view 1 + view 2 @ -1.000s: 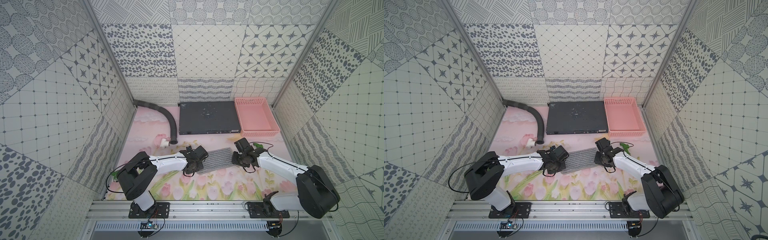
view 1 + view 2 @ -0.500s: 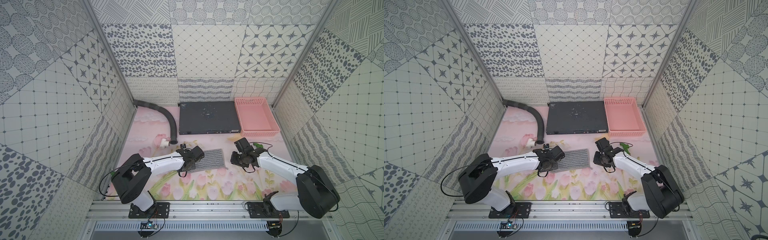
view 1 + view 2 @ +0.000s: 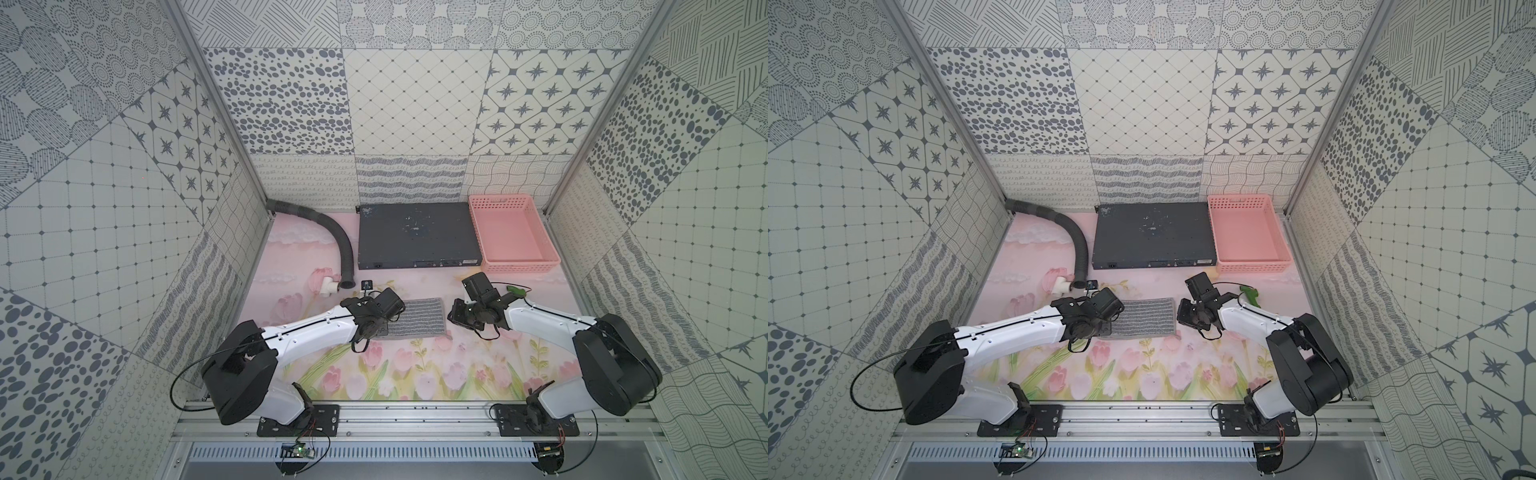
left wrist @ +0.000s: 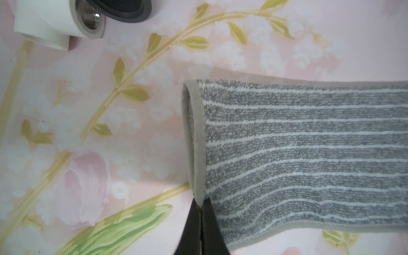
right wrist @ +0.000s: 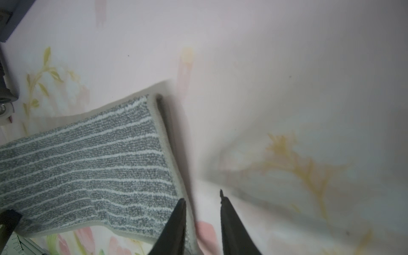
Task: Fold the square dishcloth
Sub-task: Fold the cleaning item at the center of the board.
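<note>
Cloth point(image 3: 417, 318) has slid left with your left claw point(image 4: 200, 205), clenched on its hem. Your right claw point(image 5: 202, 196) has let go, seemingly empty through blur. Cloth lies doubled on the table point(image 3: 415, 368); one fold looks done.

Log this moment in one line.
dishcloth: doubled over | left fingers: shut on its hem | right fingers: open, beside its edge

In both top views the left arm's wrist hides one end of the square dishcloth point(image 3: 417, 318). The left wrist view cuts off the cloth, the white pipe fitting point(image 4: 44, 24) and all of the left gripper point(image 4: 200, 209) but its tips. In the right wrist view the cloth's hem by the right gripper point(image 5: 202, 196) is blurred.
</note>
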`<state>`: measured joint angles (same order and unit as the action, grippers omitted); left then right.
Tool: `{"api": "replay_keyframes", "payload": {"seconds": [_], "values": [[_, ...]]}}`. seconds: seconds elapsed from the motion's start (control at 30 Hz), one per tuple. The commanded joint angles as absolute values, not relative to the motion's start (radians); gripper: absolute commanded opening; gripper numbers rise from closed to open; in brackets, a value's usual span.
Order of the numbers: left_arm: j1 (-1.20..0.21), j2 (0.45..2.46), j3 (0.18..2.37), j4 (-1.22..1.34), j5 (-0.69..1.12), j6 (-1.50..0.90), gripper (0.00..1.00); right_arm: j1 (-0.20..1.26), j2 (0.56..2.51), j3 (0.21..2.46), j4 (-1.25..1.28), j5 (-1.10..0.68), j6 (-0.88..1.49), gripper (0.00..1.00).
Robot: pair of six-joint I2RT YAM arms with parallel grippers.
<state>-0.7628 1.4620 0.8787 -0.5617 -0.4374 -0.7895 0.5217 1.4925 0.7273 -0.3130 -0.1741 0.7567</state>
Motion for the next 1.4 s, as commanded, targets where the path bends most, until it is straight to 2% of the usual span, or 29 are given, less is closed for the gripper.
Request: {"api": "replay_keyframes", "payload": {"seconds": [0.0, 0.3, 0.67, 1.37], "values": [[-0.756, 1.433, 0.892, -0.549, -0.404, -0.723, 0.00, 0.530, 1.524, 0.760, -0.251, -0.198, 0.766, 0.27], [-0.763, 1.414, 0.926, -0.539, -0.323, -0.689, 0.00, 0.540, 1.569, 0.765, -0.220, -0.207, 0.774, 0.25], [-0.786, 1.436, 0.978, -0.502, -0.205, -0.668, 0.00, 0.540, 1.601, 0.759, -0.215, -0.206, 0.785, 0.17], [-0.821, 1.710, 1.198, -0.397, 0.064, -0.684, 0.00, 0.540, 1.615, 0.756, -0.203, -0.211, 0.787, 0.16]]}}
